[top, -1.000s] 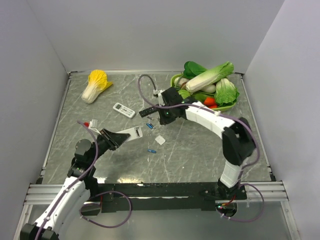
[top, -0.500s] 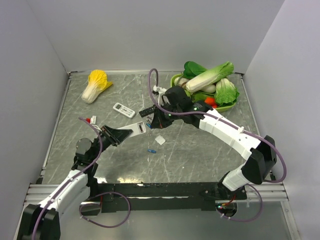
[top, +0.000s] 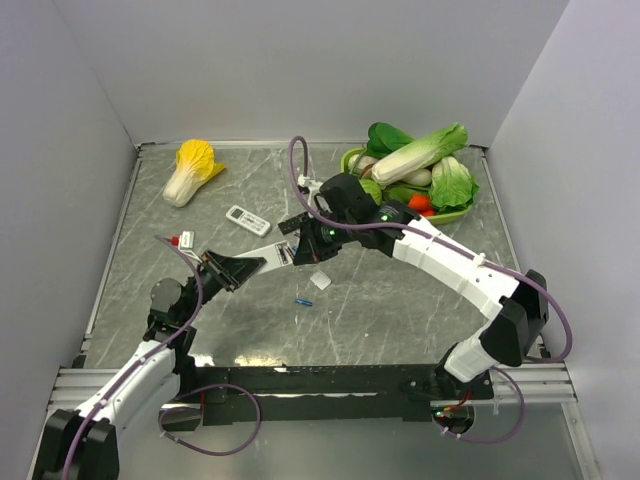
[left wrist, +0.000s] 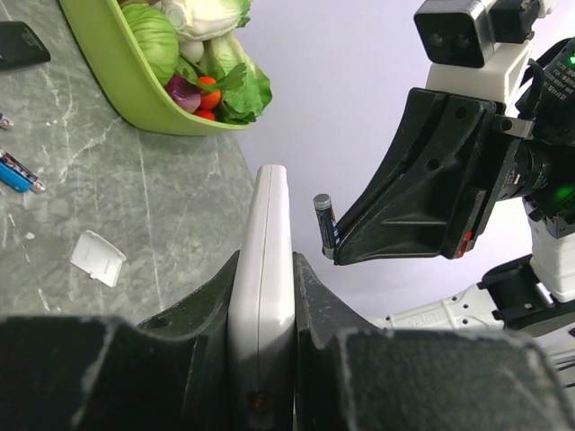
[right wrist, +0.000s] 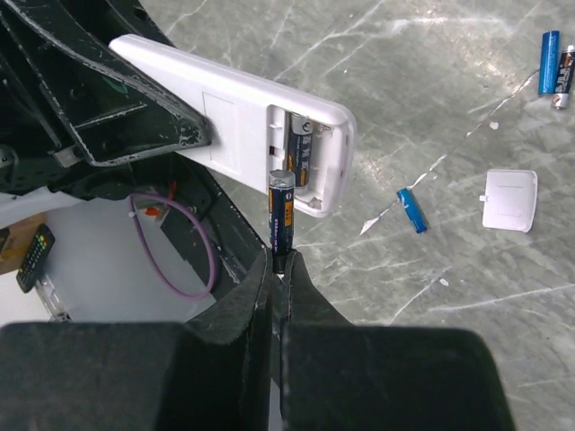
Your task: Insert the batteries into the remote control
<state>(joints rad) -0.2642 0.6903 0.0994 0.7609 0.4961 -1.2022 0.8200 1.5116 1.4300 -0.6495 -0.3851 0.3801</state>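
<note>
**Ready to load**

My right claw [right wrist: 280,256] pinches a battery [right wrist: 281,211], likely slick and light, by its lower end, so it may pivot, beside the open slot [right wrist: 301,153] of the remote [right wrist: 225,94] my left claw [left wrist: 262,278] clamps above the table [right wrist: 431,108]

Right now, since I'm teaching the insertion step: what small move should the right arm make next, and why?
Probably ease the battery in the right gripper into the open bay of the remote control, beside the seated cell. It sits just short of the free slot, and the left gripper clamps the remote.
</note>
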